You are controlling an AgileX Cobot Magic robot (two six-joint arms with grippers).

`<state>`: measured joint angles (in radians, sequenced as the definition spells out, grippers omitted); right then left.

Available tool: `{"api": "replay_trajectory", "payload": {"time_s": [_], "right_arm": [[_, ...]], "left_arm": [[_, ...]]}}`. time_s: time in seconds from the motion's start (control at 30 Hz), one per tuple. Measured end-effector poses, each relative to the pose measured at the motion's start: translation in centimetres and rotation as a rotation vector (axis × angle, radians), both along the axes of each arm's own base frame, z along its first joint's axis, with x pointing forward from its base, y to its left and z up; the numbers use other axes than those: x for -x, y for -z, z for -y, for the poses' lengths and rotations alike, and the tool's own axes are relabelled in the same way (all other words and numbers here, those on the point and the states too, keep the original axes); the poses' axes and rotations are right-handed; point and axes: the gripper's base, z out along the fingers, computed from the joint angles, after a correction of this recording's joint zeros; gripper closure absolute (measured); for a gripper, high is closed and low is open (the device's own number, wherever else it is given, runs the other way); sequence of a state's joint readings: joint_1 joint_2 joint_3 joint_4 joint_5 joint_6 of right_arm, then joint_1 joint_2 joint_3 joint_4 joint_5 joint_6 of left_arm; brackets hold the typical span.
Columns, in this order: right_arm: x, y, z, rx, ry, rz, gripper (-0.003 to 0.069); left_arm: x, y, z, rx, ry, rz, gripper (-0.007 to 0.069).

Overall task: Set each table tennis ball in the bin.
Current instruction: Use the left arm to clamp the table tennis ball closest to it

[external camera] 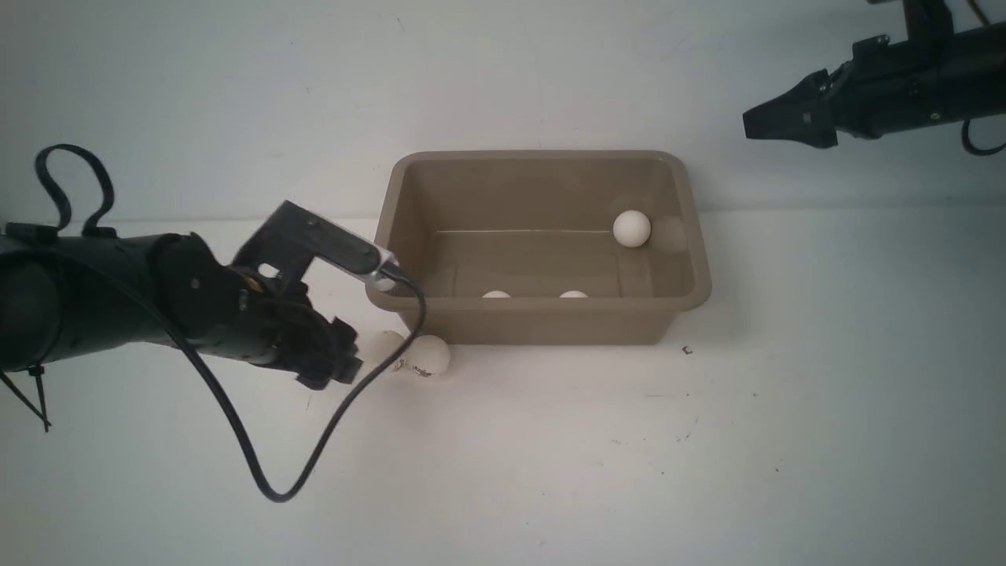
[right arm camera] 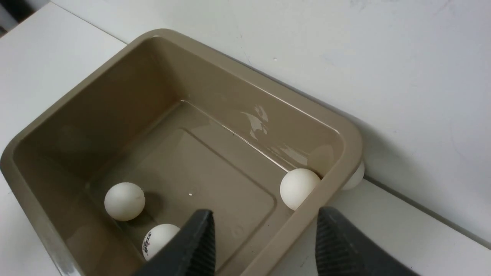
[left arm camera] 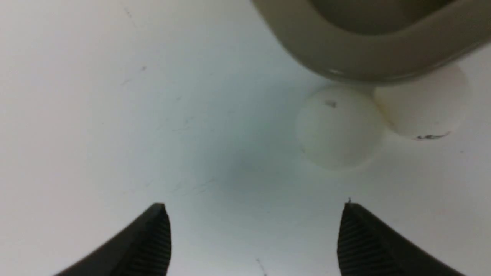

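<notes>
A matte white table tennis ball (external camera: 428,355) on the white table (external camera: 629,456) carried a small dark print, too small to read. It lay just beside a second ball (external camera: 385,346), at the near left corner of the taupe-brown rectangular plastic bin (external camera: 550,324). Inside the bin lay three balls, one logo ball (right arm camera: 157,239) with unreadable print. The left gripper (left arm camera: 255,207) stood wide open near the outside pair. The right gripper (right arm camera: 264,218) hung to the right of the bin, jaws apart and empty.
</notes>
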<state>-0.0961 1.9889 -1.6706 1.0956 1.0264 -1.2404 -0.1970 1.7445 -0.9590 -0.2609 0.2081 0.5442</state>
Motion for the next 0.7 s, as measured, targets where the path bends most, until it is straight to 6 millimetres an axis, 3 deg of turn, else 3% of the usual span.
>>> {"api": "replay_trajectory", "payload": {"time_s": [0.23,0.7], "right_arm": [[-0.1,0.0,0.0,0.003,0.006,0.006,0.0326],[-0.1,0.0,0.0,0.004,0.005,0.009,0.0326]], "left_arm": [[-0.4,2.0,0.0,-0.048,0.051,-0.027,0.0118],[-0.1,1.8,2.3,-0.015,0.105,0.004,0.0125]]}}
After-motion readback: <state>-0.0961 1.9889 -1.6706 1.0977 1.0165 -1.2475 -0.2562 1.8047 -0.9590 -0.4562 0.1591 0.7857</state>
